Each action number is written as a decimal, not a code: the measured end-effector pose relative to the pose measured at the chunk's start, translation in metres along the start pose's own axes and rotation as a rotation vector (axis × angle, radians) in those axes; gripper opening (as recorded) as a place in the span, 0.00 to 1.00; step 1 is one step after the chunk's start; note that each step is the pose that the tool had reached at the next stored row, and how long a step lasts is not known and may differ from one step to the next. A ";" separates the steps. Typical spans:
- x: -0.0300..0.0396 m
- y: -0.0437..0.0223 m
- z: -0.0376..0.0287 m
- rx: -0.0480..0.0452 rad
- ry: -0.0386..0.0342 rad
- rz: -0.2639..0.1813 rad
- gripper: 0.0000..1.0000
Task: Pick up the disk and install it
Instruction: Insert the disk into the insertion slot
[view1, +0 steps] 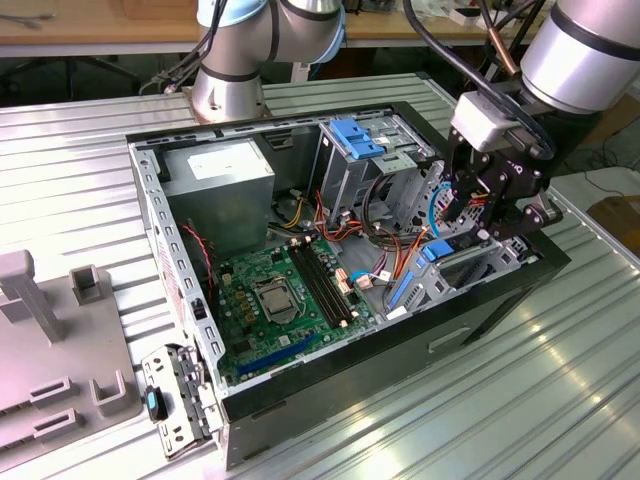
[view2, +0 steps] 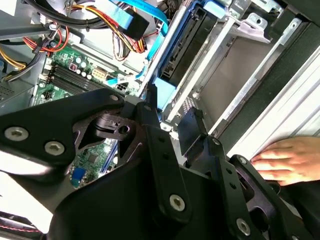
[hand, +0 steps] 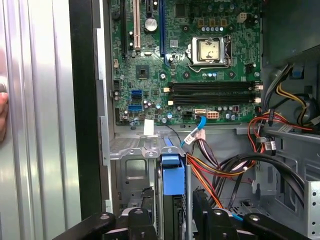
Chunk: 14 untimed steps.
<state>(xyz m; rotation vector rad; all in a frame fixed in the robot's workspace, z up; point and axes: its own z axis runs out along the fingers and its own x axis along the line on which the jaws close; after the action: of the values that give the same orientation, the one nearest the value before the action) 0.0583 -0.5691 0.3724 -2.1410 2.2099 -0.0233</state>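
The disk (hand: 171, 176), a dark drive in a bright blue carrier, stands on edge inside the metal drive cage (view1: 470, 262) at the exterior view's right end of the open computer case. Its blue rail (view1: 408, 288) shows along the cage's side. My gripper (view1: 470, 215) hangs right above that cage. In both wrist views the black fingers (hand: 201, 205) stand on either side of the disk's (view2: 182, 50) blue end tab, with a gap on each side. The gripper (hand: 172, 209) is open; one finger (view2: 150, 100) is very close to the tab.
The case (view1: 180, 240) holds a green motherboard (view1: 275, 300), a grey power supply (view1: 220, 185), a paler blue bracket (view1: 355, 135) and loose cables (hand: 225, 165) beside the cage. A person's hand (view2: 285, 157) rests on the ribbed table near the case. A silver plate (view1: 165, 400) and grey fixture (view1: 50, 340) lie at the left.
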 end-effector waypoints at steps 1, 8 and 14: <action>0.0003 0.0000 -0.0001 0.0000 0.0001 0.000 0.43; 0.0001 -0.0075 0.0004 0.0000 0.0001 0.000 0.11; -0.0007 -0.0309 0.0026 -0.0001 -0.0001 0.000 0.11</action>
<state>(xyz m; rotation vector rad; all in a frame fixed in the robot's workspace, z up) 0.0893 -0.5693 0.3715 -2.1411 2.2098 -0.0232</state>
